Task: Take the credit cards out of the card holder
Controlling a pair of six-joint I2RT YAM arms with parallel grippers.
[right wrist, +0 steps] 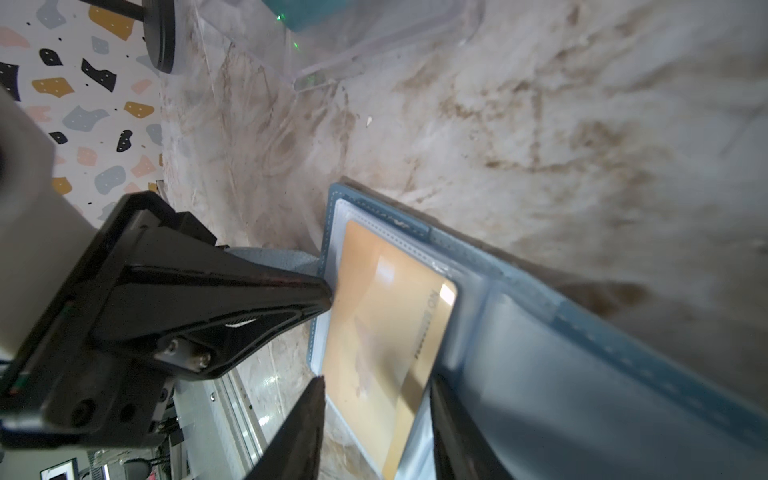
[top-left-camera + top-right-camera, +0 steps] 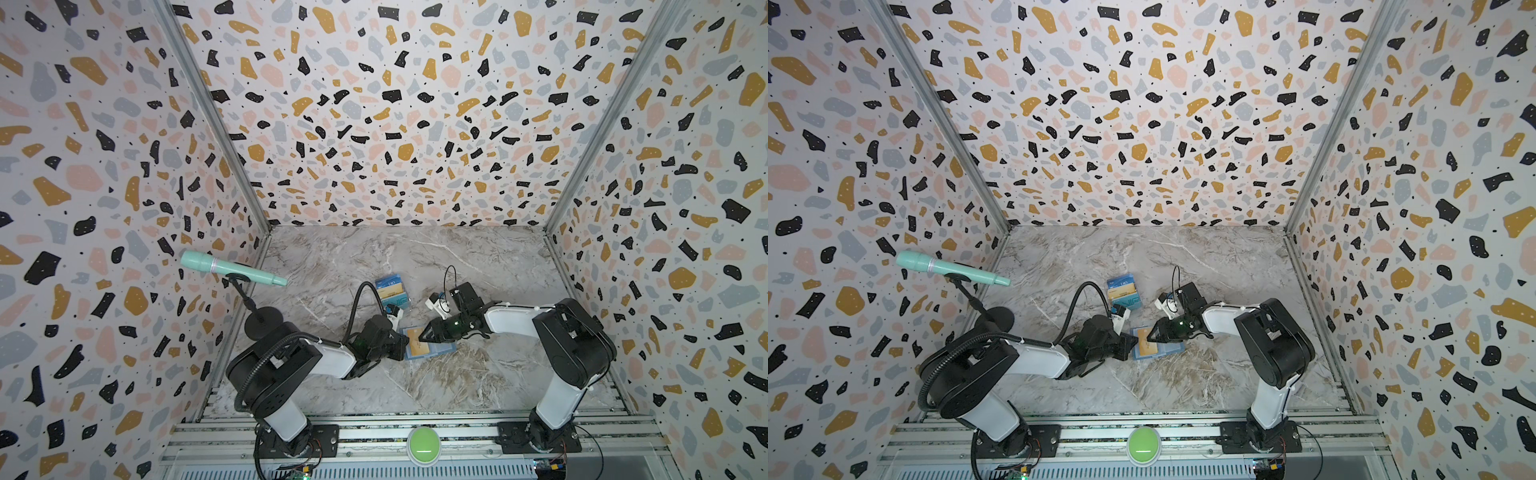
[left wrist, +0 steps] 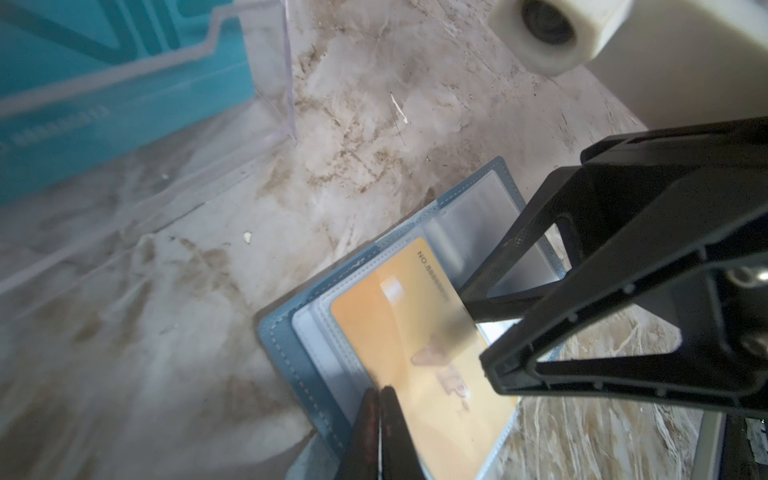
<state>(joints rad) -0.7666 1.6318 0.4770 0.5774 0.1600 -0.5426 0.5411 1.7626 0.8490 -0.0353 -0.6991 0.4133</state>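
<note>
The dusty-blue card holder (image 2: 441, 351) (image 2: 1174, 349) lies open on the marble table between my two grippers. A tan-gold credit card (image 3: 415, 332) (image 1: 374, 316) sits in its clear sleeves, one end poking out. My left gripper (image 3: 380, 392) (image 2: 405, 345) is shut at the holder's outer edge, pinching the clear sleeve beside the card. My right gripper (image 1: 376, 382) (image 2: 420, 336) is open, its jaws standing on either side of the card's free end. One of its fingers (image 1: 440, 399) rests over the sleeve. The snap tab is mostly hidden under the left gripper.
A clear acrylic tiered stand (image 2: 392, 291) (image 2: 1123, 293) behind the holder carries teal and gold cards. A teal microphone (image 2: 232, 268) stands on a black round base (image 2: 264, 322) at the left wall. A green button (image 2: 424, 442) sits on the front rail.
</note>
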